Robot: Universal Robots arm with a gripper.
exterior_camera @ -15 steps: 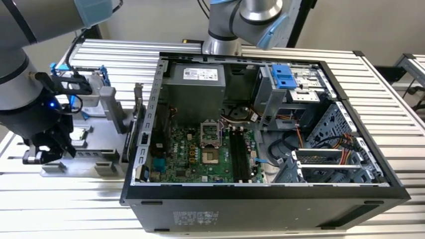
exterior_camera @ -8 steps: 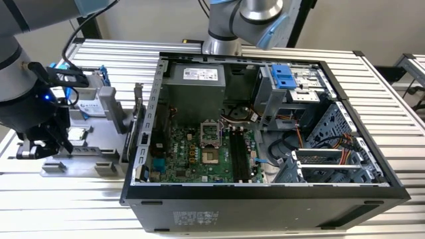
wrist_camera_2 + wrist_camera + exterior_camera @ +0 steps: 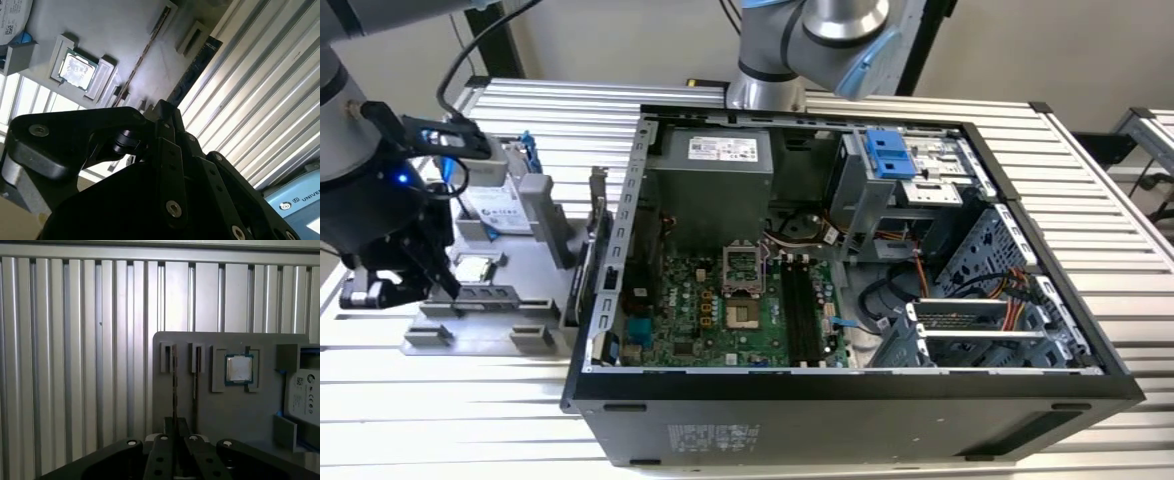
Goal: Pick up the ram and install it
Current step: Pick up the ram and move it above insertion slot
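At the exterior view's left, the gripper (image 3: pixel 448 291) sits low over the gray tray (image 3: pixel 487 320). Its fingers pinch tight on the ram (image 3: pixel 174 390).

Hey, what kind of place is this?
Probably a robotics lab or computer-assembly cell: an open computer case sits on a slotted aluminium table, beside a grey fixture holding a processor chip, with a robot arm over it.
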